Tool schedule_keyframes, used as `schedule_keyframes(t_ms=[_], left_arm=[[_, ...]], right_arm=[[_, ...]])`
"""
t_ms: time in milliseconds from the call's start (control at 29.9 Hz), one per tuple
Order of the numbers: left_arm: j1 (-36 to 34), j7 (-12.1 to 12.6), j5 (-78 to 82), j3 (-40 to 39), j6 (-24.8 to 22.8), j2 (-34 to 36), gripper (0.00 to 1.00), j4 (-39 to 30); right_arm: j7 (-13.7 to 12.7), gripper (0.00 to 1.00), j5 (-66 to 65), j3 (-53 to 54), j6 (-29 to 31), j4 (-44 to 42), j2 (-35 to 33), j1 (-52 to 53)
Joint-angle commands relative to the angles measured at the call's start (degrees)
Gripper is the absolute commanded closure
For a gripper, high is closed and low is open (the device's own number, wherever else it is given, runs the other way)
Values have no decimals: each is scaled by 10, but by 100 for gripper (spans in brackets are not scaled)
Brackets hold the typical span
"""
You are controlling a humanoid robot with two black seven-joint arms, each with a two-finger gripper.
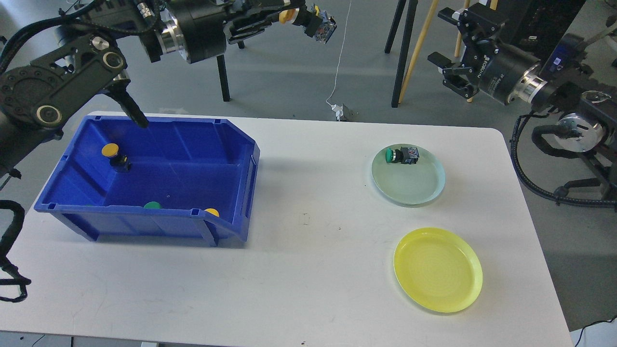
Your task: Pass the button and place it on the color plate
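Note:
My left gripper (295, 13) is high above the table's far edge, shut on a yellow-capped button (308, 19) whose body points right. My right gripper (457, 50) is raised at the upper right, open and empty, well apart from the held button. The blue bin (226, 144) on the left holds a yellow button (114, 155), a green button (153, 205) and another yellow button (211, 212). The pale green plate (409, 185) carries a green button (401, 155). The yellow plate (437, 270) is bare, at the front right.
The white table (308, 270) spans the view. Behind it stand black tripod legs (401, 53), wooden poles (418, 43) and a white cable with a plug (340, 112) on the floor. A black cabinet (530, 29) is at the back right.

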Motion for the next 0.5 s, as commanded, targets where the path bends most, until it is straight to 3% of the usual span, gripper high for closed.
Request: schedule_keyframes(t_ms=[0,334,467], left_arm=[[-2,14,-5,0,0,-17,69,22],[-15,17,-74,-4,0,-21,69,43],[-19,17,-73,-4,0,-57,69,43]], right_arm=[[0,13,-1,0,-15,16,0,2],[-10,12,35,51,-45,70,23,-9],[-30,12,101,55,-42,71,37,-7]])
